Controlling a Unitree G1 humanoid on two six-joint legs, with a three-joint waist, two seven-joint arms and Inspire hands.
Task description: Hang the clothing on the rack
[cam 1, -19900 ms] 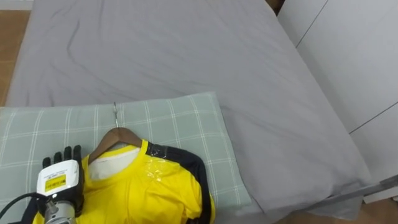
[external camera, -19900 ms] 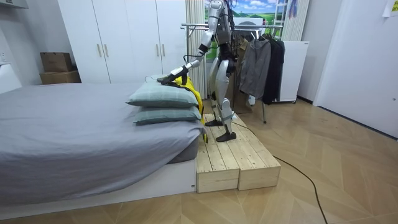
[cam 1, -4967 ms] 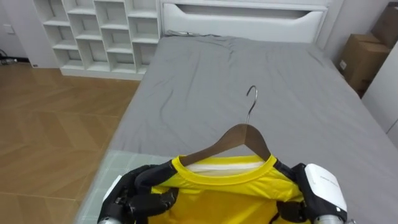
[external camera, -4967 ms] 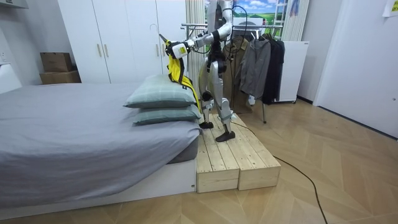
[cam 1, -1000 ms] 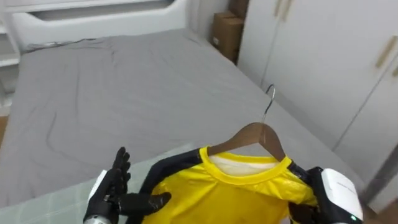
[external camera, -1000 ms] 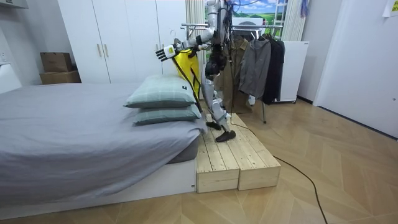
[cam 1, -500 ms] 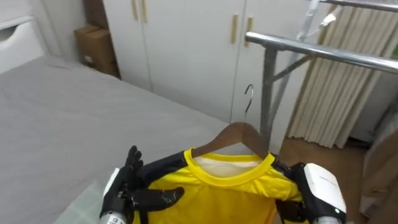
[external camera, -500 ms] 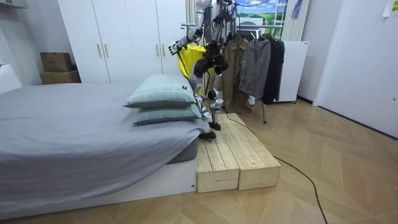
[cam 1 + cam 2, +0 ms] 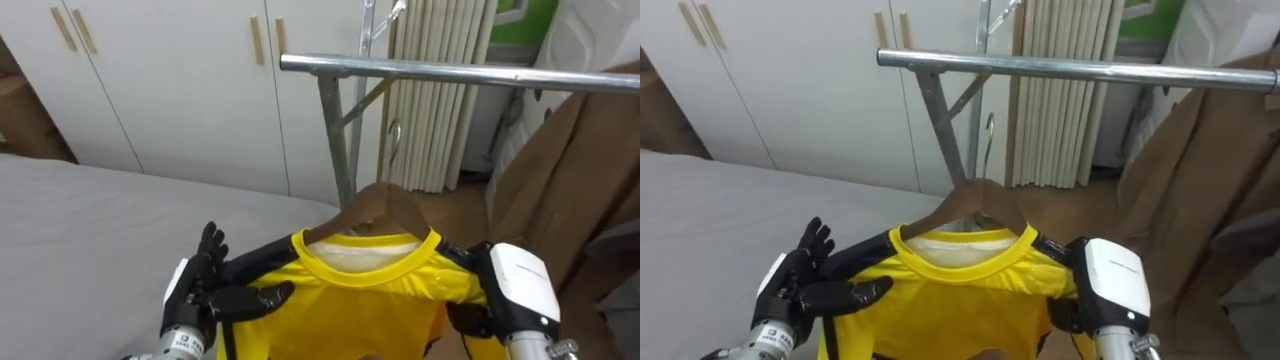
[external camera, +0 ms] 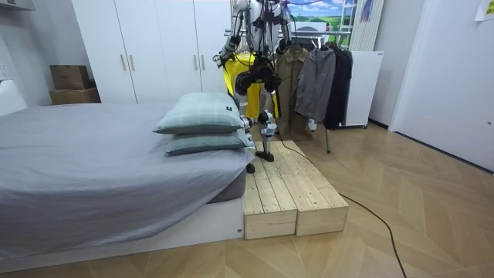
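Bedroom: grey bed (image 9: 80, 220), white wardrobe (image 9: 170, 80) behind. The robot has turned from the bed toward the rack, so lifting the hook over the rail looks like the next step. Nearest is the left hand (image 9: 195, 290), fingers spread straight, thumb lying on the shirt's shoulder. The right hand (image 9: 520, 285) is at the other shoulder, fingers tucked under cloth, grip can't tell. The yellow shirt (image 9: 370, 290), smooth and dark-trimmed, sits on a curved wooden hanger (image 9: 380, 205). Its thin wire hook (image 9: 392, 135) is just below the round steel rail (image 9: 450, 70). A brown coat (image 9: 560, 170) hangs beyond.
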